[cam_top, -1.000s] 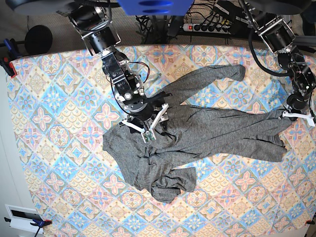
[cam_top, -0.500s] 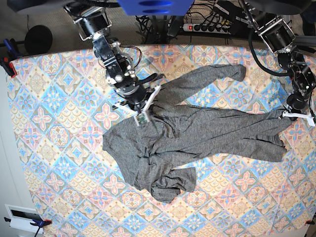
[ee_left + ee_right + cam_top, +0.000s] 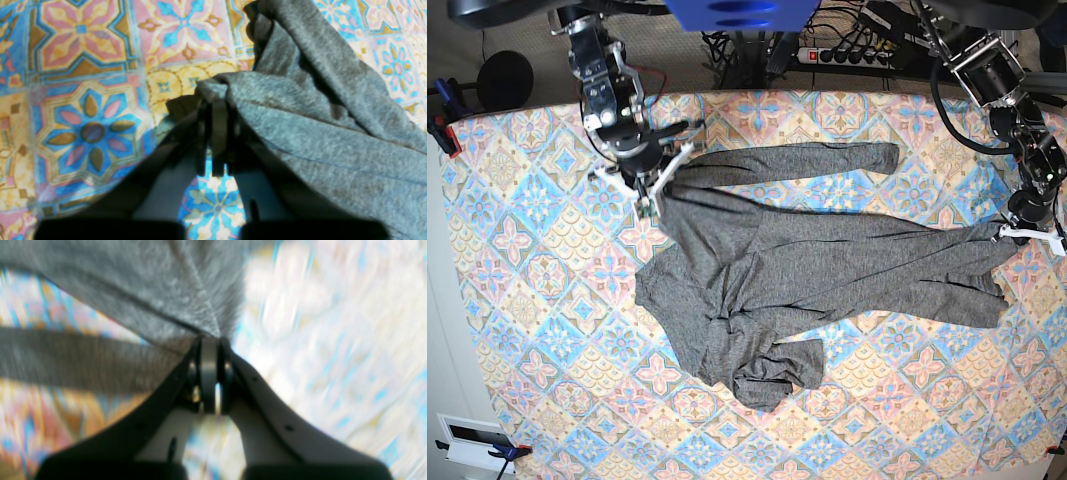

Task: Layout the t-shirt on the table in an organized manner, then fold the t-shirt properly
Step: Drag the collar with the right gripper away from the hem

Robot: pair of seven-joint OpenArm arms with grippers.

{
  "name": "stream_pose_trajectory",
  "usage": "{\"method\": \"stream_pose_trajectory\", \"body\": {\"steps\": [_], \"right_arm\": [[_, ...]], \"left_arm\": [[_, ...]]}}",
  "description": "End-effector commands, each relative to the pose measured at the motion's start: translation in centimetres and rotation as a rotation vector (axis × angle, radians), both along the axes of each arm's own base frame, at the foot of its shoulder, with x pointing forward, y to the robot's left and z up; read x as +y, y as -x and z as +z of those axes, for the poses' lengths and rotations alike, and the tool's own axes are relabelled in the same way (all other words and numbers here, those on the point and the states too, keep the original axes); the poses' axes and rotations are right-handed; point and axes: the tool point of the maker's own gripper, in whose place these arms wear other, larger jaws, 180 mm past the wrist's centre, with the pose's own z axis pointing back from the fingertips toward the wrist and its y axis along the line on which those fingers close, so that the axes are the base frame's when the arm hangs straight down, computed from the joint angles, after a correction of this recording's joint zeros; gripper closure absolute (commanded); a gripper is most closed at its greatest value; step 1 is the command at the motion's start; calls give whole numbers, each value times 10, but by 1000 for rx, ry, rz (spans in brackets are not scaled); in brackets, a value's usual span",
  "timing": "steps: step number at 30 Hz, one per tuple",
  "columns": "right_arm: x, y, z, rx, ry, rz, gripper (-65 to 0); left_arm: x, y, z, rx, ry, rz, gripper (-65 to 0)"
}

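The dark-grey t-shirt (image 3: 837, 265) lies crumpled across the table (image 3: 547, 300), one long sleeve (image 3: 797, 160) stretched along the far side and a bunched part (image 3: 767, 375) nearer the front. In the base view my right gripper (image 3: 653, 192) is at the far left, shut on a pinch of the shirt and holding it taut. The right wrist view is blurred but shows that gripper (image 3: 210, 346) shut on grey fabric (image 3: 133, 290). My left gripper (image 3: 1028, 232) at the right edge is shut on the shirt's end; in its wrist view the gripper (image 3: 215, 110) clamps a fold of the shirt (image 3: 317, 140).
A power strip (image 3: 847, 55) and cables lie beyond the table's far edge. Clamps (image 3: 442, 130) hold the cloth at the left edge, near a black round object (image 3: 505, 80). A white device (image 3: 472, 440) sits off the front left corner.
My right gripper has closed on the shirt and dragged it up and to the left, pulling the far sleeve out straight. The left gripper has stayed where it was.
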Motion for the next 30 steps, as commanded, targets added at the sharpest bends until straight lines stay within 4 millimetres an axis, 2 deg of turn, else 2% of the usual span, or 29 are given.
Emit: {"method": "stream_pose_trajectory", "body": {"steps": [1,4,8,11,15,17,19,25,30], "right_arm": [[3,1,7,-24,-10,8,0],[4,20,-1,15,-15,9,0],[7,44,-9,63,-22,16,0],[27,59,-8,84,-51,66,0],[66,83,-10,117,-89,200,0],[85,102,-12,140,-100,289,0],[93,114,-14,152,-93,359,0],[124,118,-1,109,-105,513,-1],[125,110,2,86,-103,518,-2]], "left_arm": [[9,-11,20,-52,-40,-4,-27],[-1,-16,17,-39,-43,-40,-27],[-3,-17,16,-38,-42,-44,-27],[-2,-17,16,-39,-43,-44,-27],[-3,-17,16,-39,-41,-44,-27],[-3,-17,16,-39,-41,-44,-27],[-3,-17,16,-39,-41,-44,-27],[-3,-17,16,-39,-41,-44,-27],[-3,-15,15,-34,-41,-44,-27]]}}
